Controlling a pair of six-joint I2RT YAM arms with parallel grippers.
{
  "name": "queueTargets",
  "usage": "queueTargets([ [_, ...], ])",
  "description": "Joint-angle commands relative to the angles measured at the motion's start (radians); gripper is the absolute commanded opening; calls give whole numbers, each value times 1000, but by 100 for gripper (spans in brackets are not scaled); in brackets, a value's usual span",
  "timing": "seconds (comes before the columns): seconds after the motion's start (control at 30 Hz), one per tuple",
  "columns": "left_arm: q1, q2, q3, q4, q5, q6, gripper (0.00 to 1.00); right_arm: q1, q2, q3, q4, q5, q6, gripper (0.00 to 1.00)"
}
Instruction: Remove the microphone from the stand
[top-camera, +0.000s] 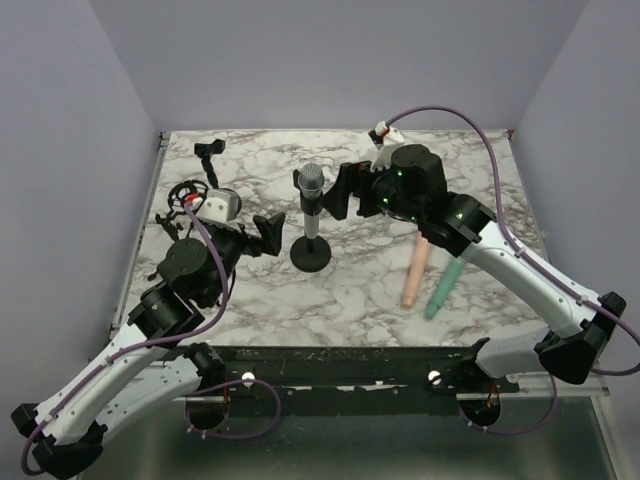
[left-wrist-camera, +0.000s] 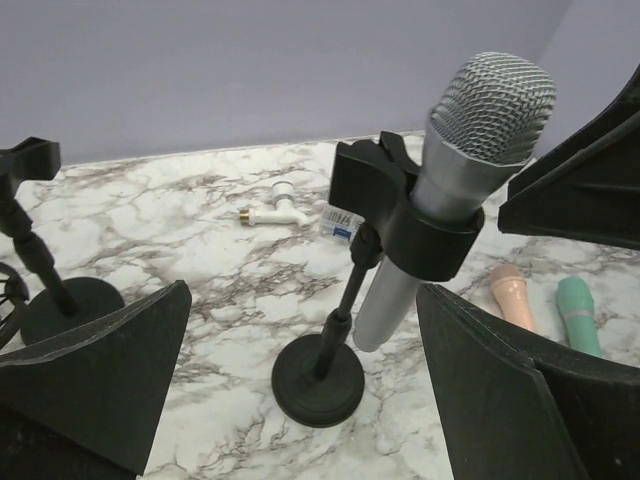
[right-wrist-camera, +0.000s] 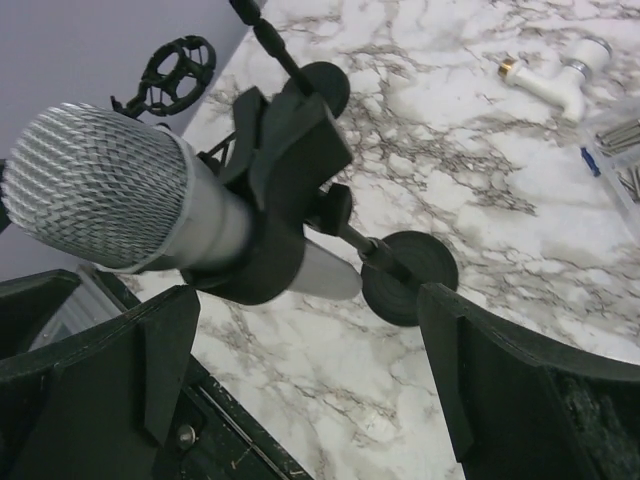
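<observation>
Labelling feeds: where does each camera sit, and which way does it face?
Top external: above, behind the bases, looking down on the white marble table; left arm and right arm show.
Left wrist: low, facing the silver mesh-headed microphone in its black stand; open jaws frame it.
Right wrist: higher, looking down at it; open jaws show.
Wrist views share microphone and stand.

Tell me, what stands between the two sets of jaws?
The microphone in its stand, clearest in the top view.
</observation>
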Motion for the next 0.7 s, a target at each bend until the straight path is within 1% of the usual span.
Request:
queueTargets([
  [0.0, 30, -45, -36, -35, -37, 11, 99, 71, 68, 116, -3, 90, -39, 100],
  [0.23, 45, -73, -72, -35, -33, 1, 99, 141, 130, 200, 34, 137, -68, 99],
  [0.37, 53, -79, -84, -23, -32, -2, 99, 172, 190, 277, 1, 232, -79, 89],
  [0.47, 57, -77, -90, -18, -31, -3, 99, 208, 235, 341, -49, 361, -97, 80],
  [0.57, 61, -73, -95, -15, -28, -8, 99, 243, 268, 381, -82, 462, -115, 77],
  [0.67, 66, -67, -95, -12, -23, -12, 99, 253, 281, 389, -86, 487, -124, 75],
])
